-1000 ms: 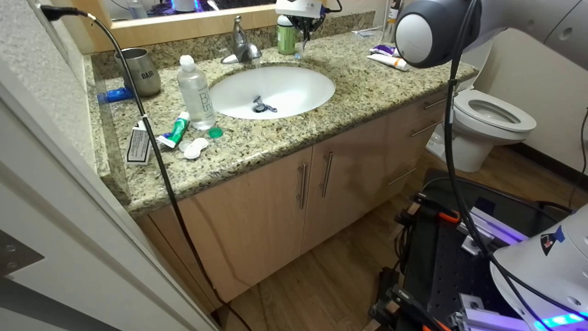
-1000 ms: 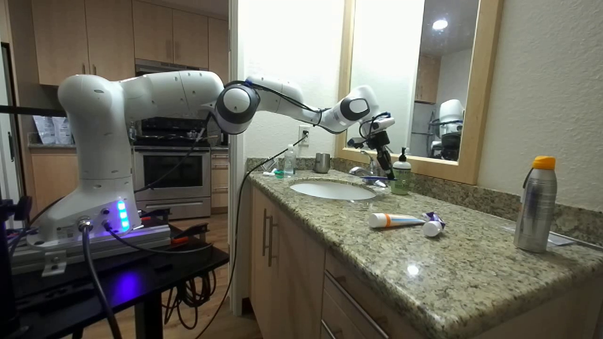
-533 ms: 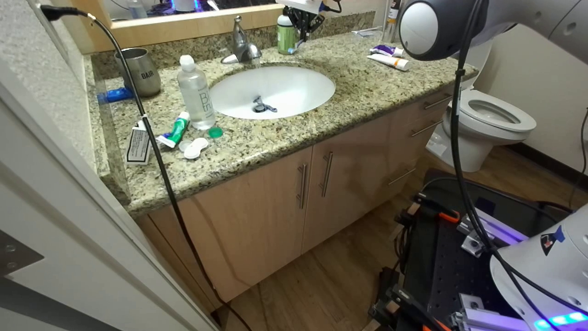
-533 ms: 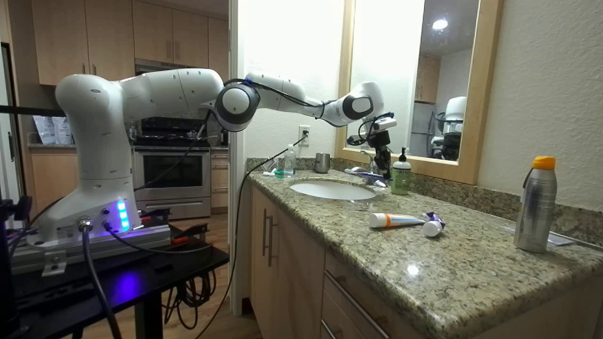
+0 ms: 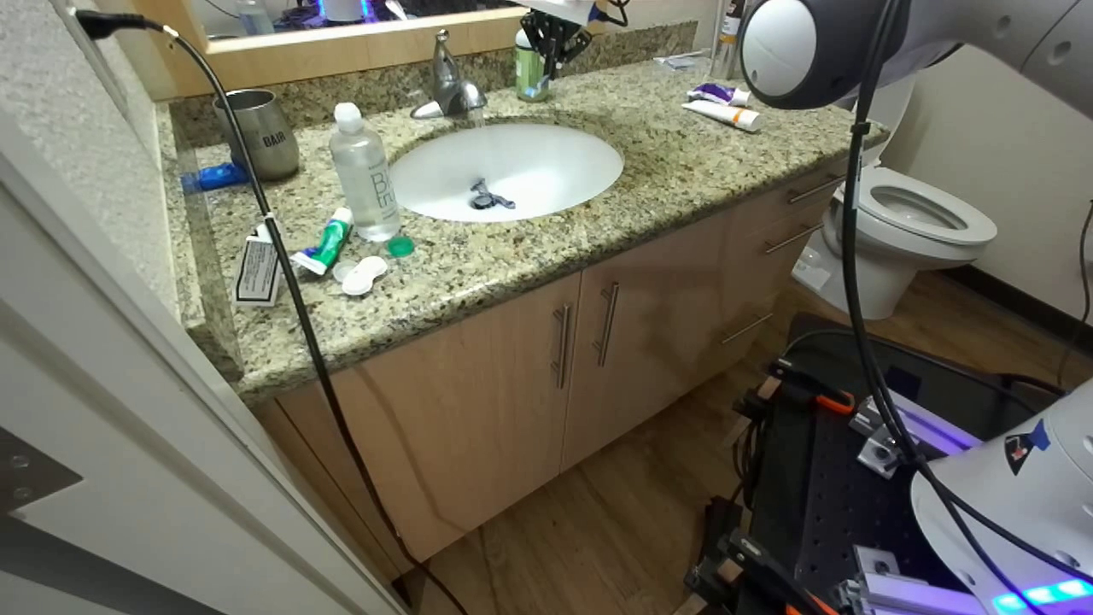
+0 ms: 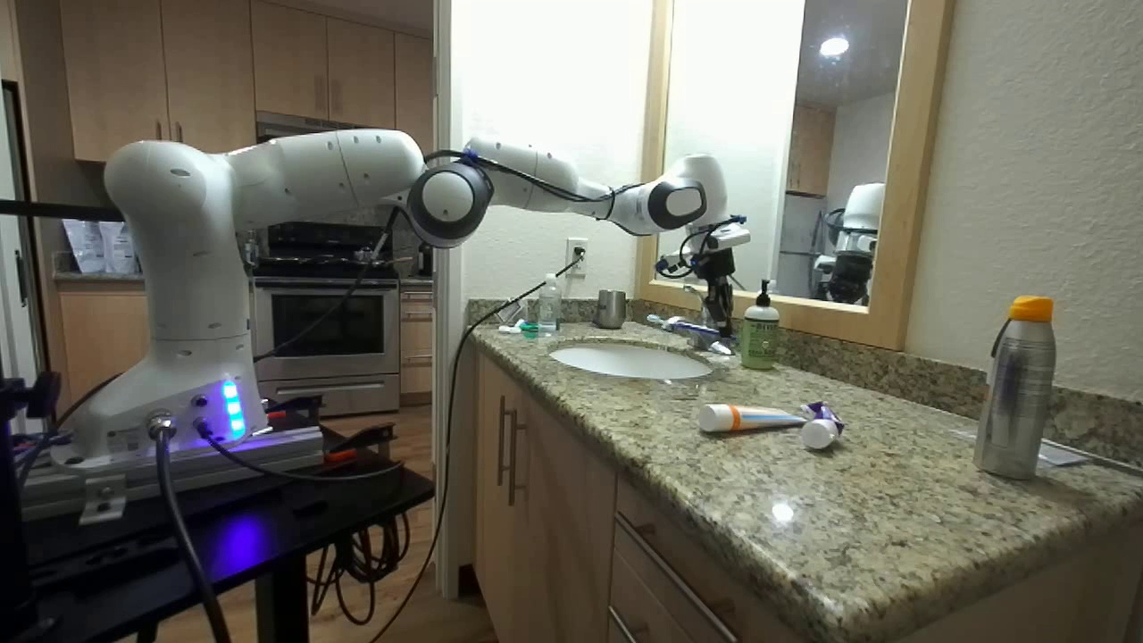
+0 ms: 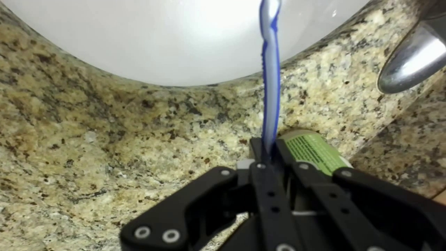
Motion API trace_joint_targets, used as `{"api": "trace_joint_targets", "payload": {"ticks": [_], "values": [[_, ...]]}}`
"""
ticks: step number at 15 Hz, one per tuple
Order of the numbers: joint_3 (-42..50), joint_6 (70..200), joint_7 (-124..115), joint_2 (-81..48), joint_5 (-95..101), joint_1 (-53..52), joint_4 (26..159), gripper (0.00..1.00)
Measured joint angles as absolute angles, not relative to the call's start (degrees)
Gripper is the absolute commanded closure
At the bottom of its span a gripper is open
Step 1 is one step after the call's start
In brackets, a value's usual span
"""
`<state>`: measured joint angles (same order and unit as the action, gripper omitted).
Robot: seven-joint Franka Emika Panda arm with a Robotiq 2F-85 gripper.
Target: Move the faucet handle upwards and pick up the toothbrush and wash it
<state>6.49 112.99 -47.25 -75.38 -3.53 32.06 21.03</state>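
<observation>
1. Toothbrush [image 7: 271,80]: you had it pinched in the gripper [image 7: 270,150], whose fingers [image 7: 256,148] stood close together with only its thin shaft between them.
2. In the wrist view it pointed from the fingertips to 12 o'clock, crossed the rim of the basin [image 7: 195,45] and ran off the top edge.
3. From those fingertips, your faucet [image 7: 414,59] lay at 2 o'clock, cut off by the view's edge, and the green bottle [image 7: 313,151] at 3, partly hidden by the gripper.
4. In an exterior view your arm [image 6: 446,192] reached toward 3 o'clock; from its gripper the toothbrush slanted a little upward, between 9 and 10 o'clock, in front of the faucet. You could not tell whether the two touched.
5. In an exterior view the handle [image 5: 441,47] stuck up toward 12 o'clock from the faucet, and water [image 5: 479,118] showed faintly under the spout [image 5: 469,96].
6. Round the basin in that view, you had the clear bottle [image 5: 365,184] upright at 9 o'clock, the mug [image 5: 271,141] farther out the same way, the green tube [image 5: 331,243] at 8, and the purple tube [image 5: 716,92] and white tube [image 5: 726,115] side by side between 2 and 3.
7. In an exterior view the flask [image 6: 1013,402] stood upright, orange cap [image 6: 1031,308] on top, between 3 and 4 o'clock from the gripper and well apart from it.
</observation>
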Motion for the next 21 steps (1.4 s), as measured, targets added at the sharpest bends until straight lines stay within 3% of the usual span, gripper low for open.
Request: {"api": "trace_joint_targets", "payload": {"ticks": [3,4,13,21], "values": [[6.5,113.0,-47.3,-75.4,-3.5,32.1,21.0,0.9],[6.5,113.0,-47.3,-75.4,-3.5,32.1,21.0,0.98],[9.0,129.7,-57.2,-79.6,-2.1,31.3,21.3,0.98],[9.2,131.5,-54.4,-83.0,-1.6,31.7,21.2,0.98]]}}
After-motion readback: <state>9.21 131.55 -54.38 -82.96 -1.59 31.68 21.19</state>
